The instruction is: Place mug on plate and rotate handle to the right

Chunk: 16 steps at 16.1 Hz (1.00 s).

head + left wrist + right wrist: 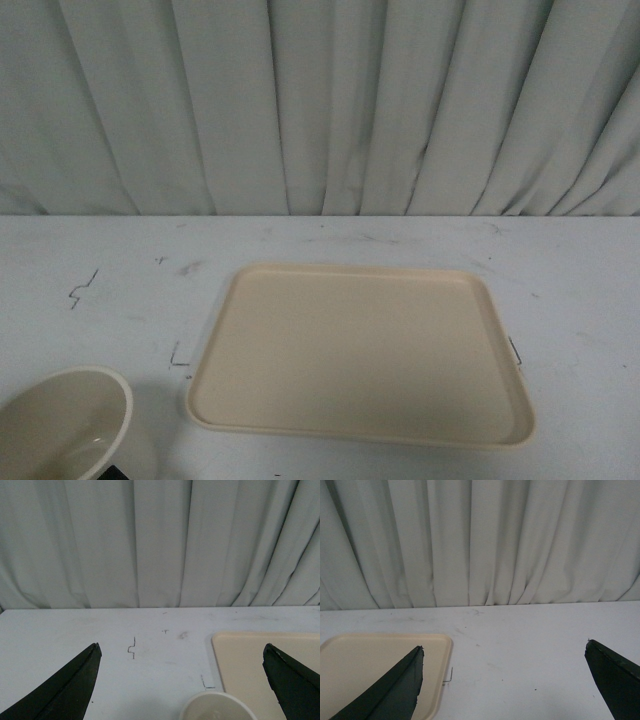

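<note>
On the white table top [100, 260], a little right of centre in the front view, a flat beige rectangular plastic tray [360, 350], lying flat. Left of the tray and nearer the robot, apart from the tray's near-left corner, a white tapered mug with a cream interior [60, 425], upright on the table itself and partly cut off by the picture's edge. Behind both, along the table's far edge, a pleated pale fabric curtain [320, 100]; from the wrists, mug just ahead of the wide-spread left gripper [180, 650], tray off to the robot's left of the wide-spread right gripper [502, 650].
</note>
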Tool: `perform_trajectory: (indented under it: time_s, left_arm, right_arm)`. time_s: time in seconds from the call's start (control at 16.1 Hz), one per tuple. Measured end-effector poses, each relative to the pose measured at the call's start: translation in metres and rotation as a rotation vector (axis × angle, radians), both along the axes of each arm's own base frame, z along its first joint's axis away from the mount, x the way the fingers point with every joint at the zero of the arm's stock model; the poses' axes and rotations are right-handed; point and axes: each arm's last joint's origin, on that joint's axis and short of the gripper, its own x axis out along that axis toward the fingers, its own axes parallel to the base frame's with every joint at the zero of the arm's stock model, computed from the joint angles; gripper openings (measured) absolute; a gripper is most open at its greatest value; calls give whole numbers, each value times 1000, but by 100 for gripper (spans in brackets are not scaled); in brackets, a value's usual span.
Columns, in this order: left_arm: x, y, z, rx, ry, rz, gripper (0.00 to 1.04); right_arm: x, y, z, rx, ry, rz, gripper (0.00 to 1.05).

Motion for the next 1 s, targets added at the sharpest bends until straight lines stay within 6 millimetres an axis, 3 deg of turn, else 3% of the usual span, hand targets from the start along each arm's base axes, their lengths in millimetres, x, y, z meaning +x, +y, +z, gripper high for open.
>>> perform_trajectory:
  time_s: [1.0]
  left_arm:
    - [0, 0, 0, 0, 0, 0, 98]
  right_arm:
    - [0, 0, 0, 0, 0, 0, 98]
